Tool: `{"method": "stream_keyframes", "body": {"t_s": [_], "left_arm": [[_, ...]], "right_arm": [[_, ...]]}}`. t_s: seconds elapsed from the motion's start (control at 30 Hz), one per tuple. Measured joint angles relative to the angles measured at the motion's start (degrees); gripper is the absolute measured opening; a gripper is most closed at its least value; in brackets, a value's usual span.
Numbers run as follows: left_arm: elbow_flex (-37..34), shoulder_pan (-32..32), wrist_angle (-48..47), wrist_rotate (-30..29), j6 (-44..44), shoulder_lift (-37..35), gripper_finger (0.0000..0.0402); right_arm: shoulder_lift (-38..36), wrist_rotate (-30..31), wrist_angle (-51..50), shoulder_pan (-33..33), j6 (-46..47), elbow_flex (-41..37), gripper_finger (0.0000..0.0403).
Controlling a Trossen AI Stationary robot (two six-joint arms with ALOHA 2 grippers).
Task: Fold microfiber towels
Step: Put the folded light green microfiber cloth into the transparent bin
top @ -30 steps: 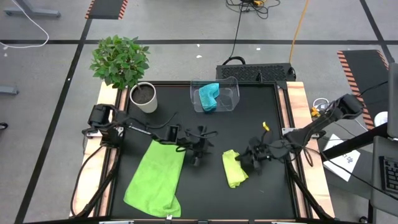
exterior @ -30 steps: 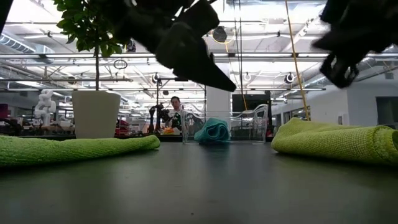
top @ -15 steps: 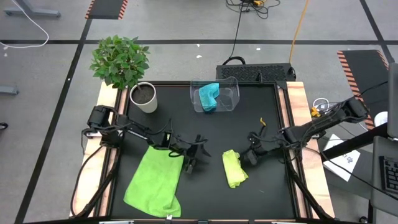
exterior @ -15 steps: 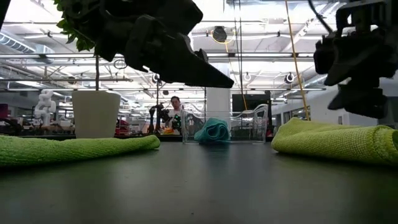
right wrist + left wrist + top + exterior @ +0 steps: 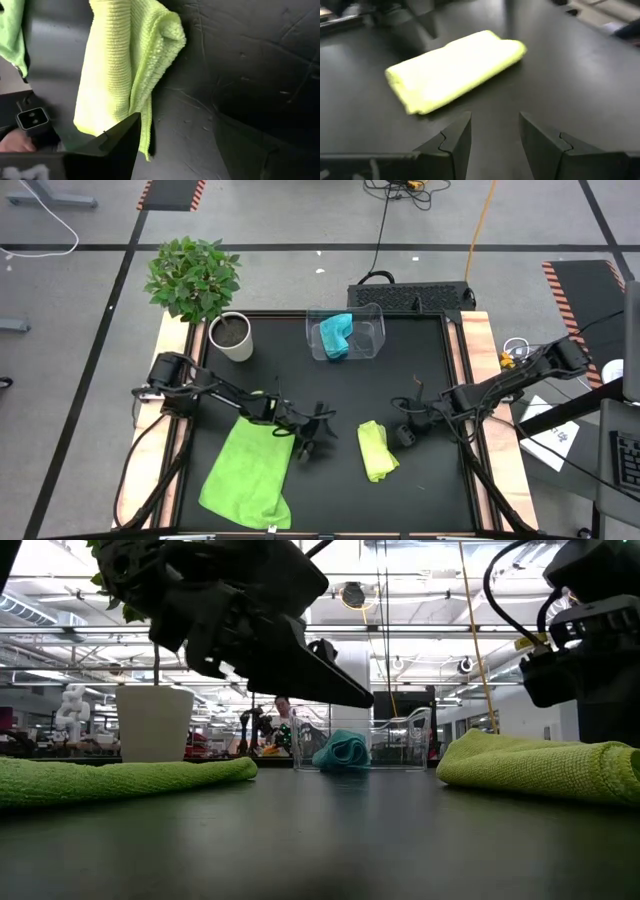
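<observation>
A folded lime-green towel [image 5: 376, 450] lies flat on the black table at centre right; it also shows in the left wrist view [image 5: 455, 70] and the right wrist view [image 5: 125, 65]. A second lime-green towel [image 5: 250, 470] lies spread out at the near left. The turquoise towel [image 5: 337, 335] sits bunched in the clear bin [image 5: 372, 330] at the far edge. My left gripper [image 5: 314, 436] is open and empty above the table between the two green towels, pointing at the folded one. My right gripper [image 5: 405, 430] is open, low beside the folded towel's far right end; I cannot tell whether it touches it.
A potted plant [image 5: 232, 337] stands at the far left corner. Bare black table [image 5: 340, 390] lies between the bin and the grippers. Wooden rails [image 5: 478, 350] edge the table left and right. A person [image 5: 283, 720] shows far behind the table.
My right gripper has come down toward the folded towel's right end and shifted a little toward the table's right. My left gripper has moved toward the near edge and lower. The towels have not moved.
</observation>
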Motion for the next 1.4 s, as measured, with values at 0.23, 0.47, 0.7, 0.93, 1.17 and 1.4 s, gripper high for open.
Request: {"method": "stream_keyframes", "body": {"t_s": [0.23,0.47,0.7,0.93,1.17,1.4], "left_arm": [[0.95,-1.33,11.54,3.85,0.27,6.28,0.0163],[9.81,-0.95,9.79,4.31,-0.2,13.52,0.0163],[16.09,0.47,4.9,4.79,-1.56,18.02,0.0163],[17.11,1.36,5.25,7.04,-2.17,18.45,0.0163],[19.14,1.52,4.58,9.57,-1.38,18.46,0.0163],[23.88,1.68,-2.89,14.24,-3.56,19.77,0.0163]], "right_arm": [[3.73,0.0,5.22,-0.33,-0.6,0.0,0.0238],[9.72,-2.75,11.53,-1.1,-1.17,0.17,0.0238],[14.45,-5.78,19.89,-1.9,-2.59,0.11,0.0238],[18.28,-8.02,26.05,-2.9,-3.31,0.04,0.0238],[18.84,-7.54,29.79,-3.39,-4.59,-0.07,0.0238],[18.8,-8.9,30.34,-3.65,-5.88,-0.07,0.0238]]}}
